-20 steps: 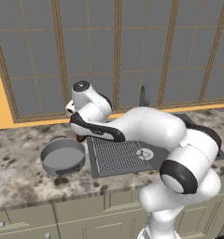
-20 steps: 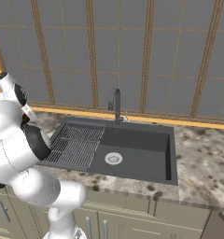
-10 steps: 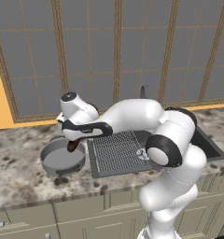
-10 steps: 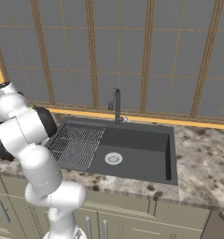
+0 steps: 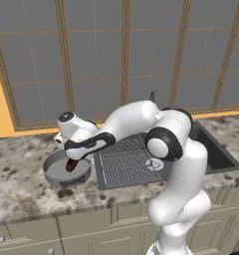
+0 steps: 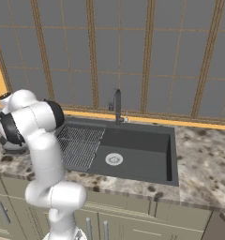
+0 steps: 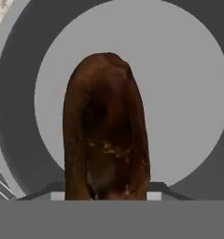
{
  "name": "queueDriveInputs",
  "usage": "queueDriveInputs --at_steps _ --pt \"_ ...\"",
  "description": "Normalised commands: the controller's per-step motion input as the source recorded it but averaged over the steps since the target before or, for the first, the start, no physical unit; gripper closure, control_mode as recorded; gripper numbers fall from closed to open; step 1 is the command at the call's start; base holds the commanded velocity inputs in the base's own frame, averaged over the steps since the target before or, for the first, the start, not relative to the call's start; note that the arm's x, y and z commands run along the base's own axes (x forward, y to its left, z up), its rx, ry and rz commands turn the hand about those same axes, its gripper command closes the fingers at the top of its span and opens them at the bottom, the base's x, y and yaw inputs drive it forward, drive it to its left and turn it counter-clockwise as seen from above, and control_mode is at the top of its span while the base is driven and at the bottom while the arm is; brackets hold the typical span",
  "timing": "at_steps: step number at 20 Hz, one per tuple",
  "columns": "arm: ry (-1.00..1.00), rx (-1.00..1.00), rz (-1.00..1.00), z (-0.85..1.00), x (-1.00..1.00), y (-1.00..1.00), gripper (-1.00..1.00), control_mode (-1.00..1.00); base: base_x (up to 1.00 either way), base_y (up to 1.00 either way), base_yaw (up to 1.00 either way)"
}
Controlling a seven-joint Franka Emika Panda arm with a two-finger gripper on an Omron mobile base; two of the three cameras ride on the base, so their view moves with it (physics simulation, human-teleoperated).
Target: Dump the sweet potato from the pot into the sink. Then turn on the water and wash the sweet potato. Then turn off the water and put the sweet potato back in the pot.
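The robot's two-finger tool (image 5: pixel 71 164) reaches down over the round, shallow grey metal pot (image 5: pixel 56 174) and is clamped on the small oblong brown-orange sweet potato (image 5: pixel 71 165), which hangs upright just above the pot's floor. From the hand camera, the sweet potato (image 7: pixel 106 130) stands lengthwise down the middle of the picture, dark brown with a few orange flecks, against the pot's pale round bottom (image 7: pixel 188 93) and its darker wall. The fingertips themselves are hidden behind the tuber, so the contact points cannot be made out.

The pot sits on the speckled brown stone tabletop (image 5: pixel 22 194), just left of the large rectangular dark grey recessed sink (image 5: pixel 136 162). The sink's ribbed grid draining section (image 5: pixel 126 159) lies nearest the pot. From the right side, the round silver drain (image 6: pixel 114 159) shows in the sink's deeper basin (image 6: pixel 138 150), and the slim dark grey gooseneck faucet (image 6: pixel 117 105) rises at the back rim, with no water running.

The white arm crosses in front of much of the sink in the left view, covering the faucet's lower part. In the right view the arm's upper joints block the pot. Grey panelled windows (image 6: pixel 133 56) fill the wall behind.
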Motion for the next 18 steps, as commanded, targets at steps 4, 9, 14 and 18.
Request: queueDriveInputs --at_steps 4,9,14,18 --pt "0.00 0.00 0.00 -0.48 0.29 0.15 1.00 -1.00 0.00 0.00 0.00" --pt "0.03 0.00 0.00 -0.46 0.30 0.08 1.00 -1.00 0.00 0.00 0.00" --pt "0.06 0.00 0.00 -0.38 0.30 0.09 1.00 -1.00 0.00 0.00 0.00" --pt "0.09 0.00 0.00 -0.34 0.31 0.12 -1.00 -1.00 0.00 0.00 0.00"
